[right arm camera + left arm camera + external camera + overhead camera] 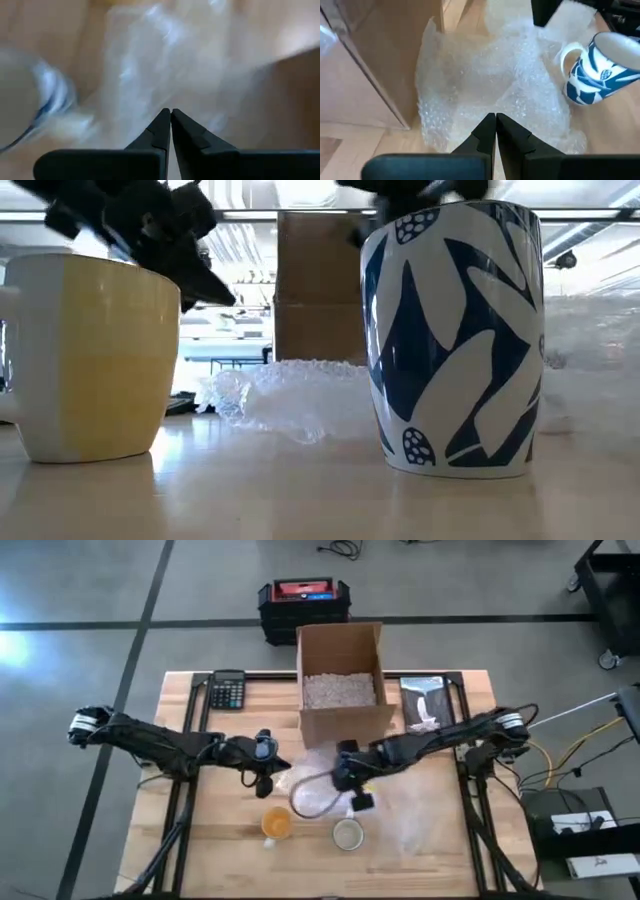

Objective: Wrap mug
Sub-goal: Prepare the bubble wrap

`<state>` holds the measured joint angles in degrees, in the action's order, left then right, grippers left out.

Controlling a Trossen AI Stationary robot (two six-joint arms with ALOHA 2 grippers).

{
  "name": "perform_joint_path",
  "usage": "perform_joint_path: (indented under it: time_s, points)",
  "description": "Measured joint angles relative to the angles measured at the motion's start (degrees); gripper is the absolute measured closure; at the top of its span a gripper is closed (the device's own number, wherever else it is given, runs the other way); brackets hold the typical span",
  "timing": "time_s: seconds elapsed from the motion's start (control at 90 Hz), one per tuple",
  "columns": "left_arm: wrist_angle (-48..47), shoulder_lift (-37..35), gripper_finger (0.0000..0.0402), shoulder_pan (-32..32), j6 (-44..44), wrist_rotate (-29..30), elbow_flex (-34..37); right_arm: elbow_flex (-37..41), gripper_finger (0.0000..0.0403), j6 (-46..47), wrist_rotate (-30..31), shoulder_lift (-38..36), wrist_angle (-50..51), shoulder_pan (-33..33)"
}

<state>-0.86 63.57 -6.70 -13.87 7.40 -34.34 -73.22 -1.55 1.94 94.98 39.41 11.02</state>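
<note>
Wrapping is not yet begun. The blue mug (347,833) is standing bare near the table's (190,850) front edge, beside the bubble wrap (318,780). The left gripper (495,120) and right gripper (170,116) are hovering clenched, empty, above the wrap.

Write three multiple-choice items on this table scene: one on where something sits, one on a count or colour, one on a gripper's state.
1. Where is the calculator?
A. beside the mugs
B. far left corner of the table
C. inside the cardboard box

2. How many mugs are there?
A. one
B. two
C. three

3. The left gripper is:
A. shut, empty
B. wide open
C. holding a mug

Key: 1 B, the high view shows it there. 2 B, yellow mug and blue-patterned mug. 3 A, fingers meet above the bubble wrap.
</note>
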Motion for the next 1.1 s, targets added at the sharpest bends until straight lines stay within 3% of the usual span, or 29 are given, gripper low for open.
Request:
perform_joint_path:
  time_s: [0.222,0.456,0.567,0.7,0.922,1.1]
  points:
    - [10.2,10.4,0.0402,0.0,1.3,0.0,1.1,17.4,0.0401,12.6,-0.6,-4.0,-7.6,1.8]
    - [12.6,25.6,0.0402,0.4,0.9,0.1,1.3,21.3,0.0401,22.5,-0.7,-10.9,10.4,4.8]
    - [12.3,29.7,0.0402,0.7,0.9,0.2,0.9,21.3,0.0401,26.3,-0.5,-15.1,13.7,6.0]
    - [11.0,29.6,0.0402,0.8,0.9,0.2,0.7,21.3,0.0401,31.2,-2.4,-19.6,20.3,6.9]
    - [7.5,21.5,0.0402,0.8,0.9,1.1,2.5,21.3,0.0401,38.0,-8.9,-24.0,32.1,7.1]
    - [3.8,15.7,0.0402,0.8,0.9,2.0,3.7,21.1,0.0401,38.7,-9.2,-26.2,31.9,6.6]
